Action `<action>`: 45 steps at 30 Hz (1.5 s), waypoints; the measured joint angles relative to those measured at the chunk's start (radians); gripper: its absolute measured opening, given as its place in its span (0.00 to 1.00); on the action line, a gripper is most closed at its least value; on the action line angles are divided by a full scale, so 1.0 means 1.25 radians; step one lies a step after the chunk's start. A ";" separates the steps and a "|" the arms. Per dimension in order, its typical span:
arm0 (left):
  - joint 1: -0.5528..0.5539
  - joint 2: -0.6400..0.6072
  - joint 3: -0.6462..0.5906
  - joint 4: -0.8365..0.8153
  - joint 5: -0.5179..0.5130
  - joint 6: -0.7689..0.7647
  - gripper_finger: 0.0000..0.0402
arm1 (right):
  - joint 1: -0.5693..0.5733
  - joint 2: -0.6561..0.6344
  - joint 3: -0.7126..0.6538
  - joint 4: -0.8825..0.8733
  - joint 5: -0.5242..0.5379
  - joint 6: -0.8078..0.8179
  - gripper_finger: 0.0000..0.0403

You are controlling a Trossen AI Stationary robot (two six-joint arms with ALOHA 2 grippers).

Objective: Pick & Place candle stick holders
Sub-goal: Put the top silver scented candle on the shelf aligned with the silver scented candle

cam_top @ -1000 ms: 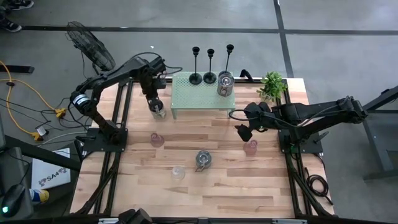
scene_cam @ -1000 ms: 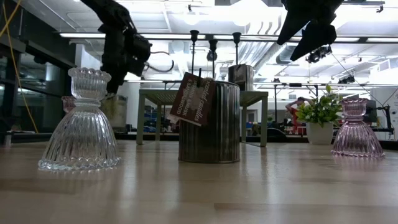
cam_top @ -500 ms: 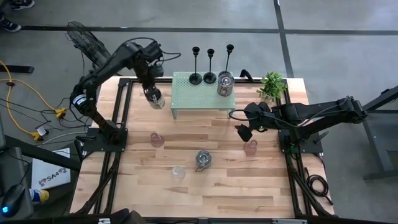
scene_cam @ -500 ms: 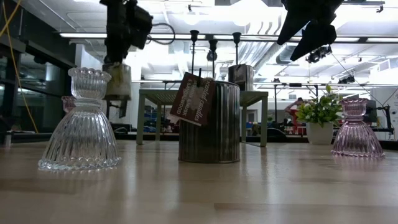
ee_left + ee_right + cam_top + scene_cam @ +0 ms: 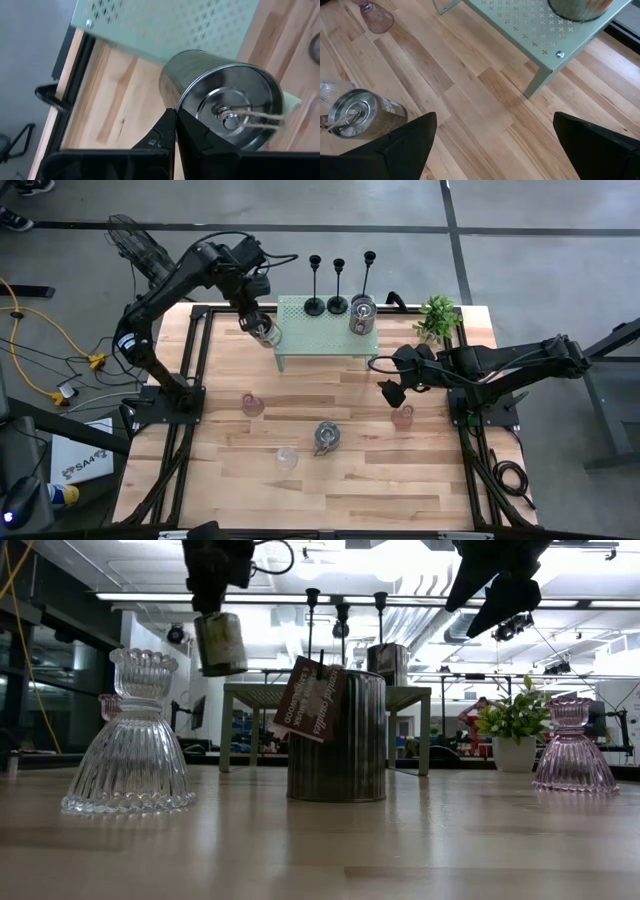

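Observation:
My left gripper (image 5: pixel 254 318) is shut on a silvery jar (image 5: pixel 266 333), in the air by the left end of the pale green shelf (image 5: pixel 320 340). In the low view the jar (image 5: pixel 221 643) hangs above shelf height. A second silvery jar (image 5: pixel 362 315) stands on the shelf, and three black candlesticks (image 5: pixel 338 283) stand at its far edge. A tagged jar (image 5: pixel 326 438), a clear glass cup (image 5: pixel 287 457) and two pink cups (image 5: pixel 252 404) (image 5: pixel 403 417) stand on the table. My right gripper (image 5: pixel 392 392) is open and empty above bare wood, to the left of the right pink cup. My left gripper pinches the jar's top rim (image 5: pixel 181 107) at one side, between its two closed fingers (image 5: pixel 165 131). One finger lies outside the wall and one over the top. The fingers come from above. The jar hangs slightly tilted below them, clear of table and shelf.
A small leafy plant (image 5: pixel 437 317) stands at the table's far right corner. The shelf's legs stand on the far middle of the table. A fan (image 5: pixel 145 250) stands off the far left corner. Bare wood lies along the near edge.
My left gripper has risen with the silvery jar, lifting it off the table to above shelf height. It has carried the jar toward the far edge and then right, toward the shelf's left end.

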 joint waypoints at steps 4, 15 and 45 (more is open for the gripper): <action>-0.021 0.014 0.013 0.012 0.004 -0.005 0.00 | 0.000 0.000 0.000 0.002 0.000 0.001 0.97; -0.070 0.073 0.017 0.118 0.009 -0.038 0.00 | 0.000 0.000 0.000 0.004 0.000 0.001 0.97; -0.078 0.119 0.017 0.249 -0.014 -0.040 0.00 | 0.000 0.000 0.000 0.003 -0.016 0.016 0.97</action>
